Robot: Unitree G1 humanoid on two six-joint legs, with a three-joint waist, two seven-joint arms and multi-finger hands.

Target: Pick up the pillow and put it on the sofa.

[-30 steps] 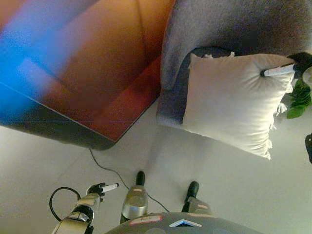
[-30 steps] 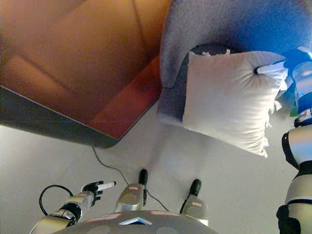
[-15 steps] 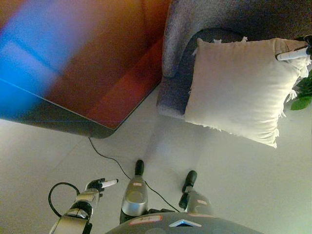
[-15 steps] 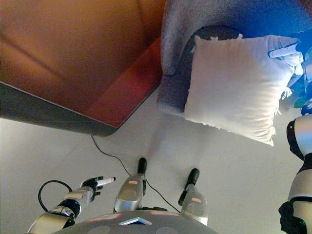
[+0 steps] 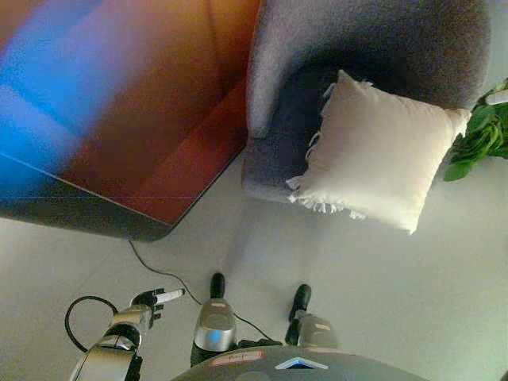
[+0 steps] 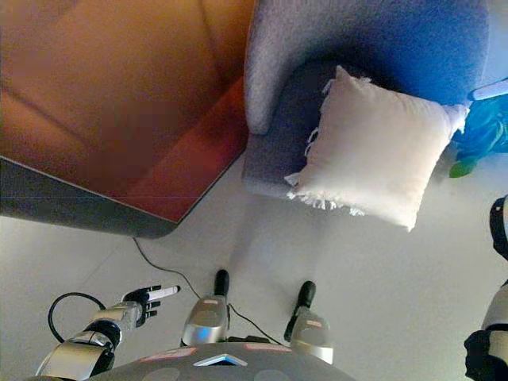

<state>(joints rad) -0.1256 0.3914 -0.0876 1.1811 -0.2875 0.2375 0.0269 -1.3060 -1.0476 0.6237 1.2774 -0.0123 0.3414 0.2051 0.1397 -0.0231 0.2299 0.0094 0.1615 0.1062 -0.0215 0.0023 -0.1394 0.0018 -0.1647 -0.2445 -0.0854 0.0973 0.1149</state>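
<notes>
The cream pillow with fringed edges lies tilted on the seat of the grey sofa. Its lower corner sticks out past the seat's front edge. Only a small white part of my right hand shows at the right edge of the view, just apart from the pillow's upper right corner; it also shows in the right eye view. My left hand hangs low at the lower left, fingers relaxed and empty, far from the pillow.
A large reddish-brown surface with a dark edge fills the upper left, close beside the sofa. A green plant stands right of the sofa. Light grey floor lies in front of the sofa.
The pillow has come down onto the sofa seat and my right hand no longer touches its corner. The whole view has shifted. My left hand has stayed low.
</notes>
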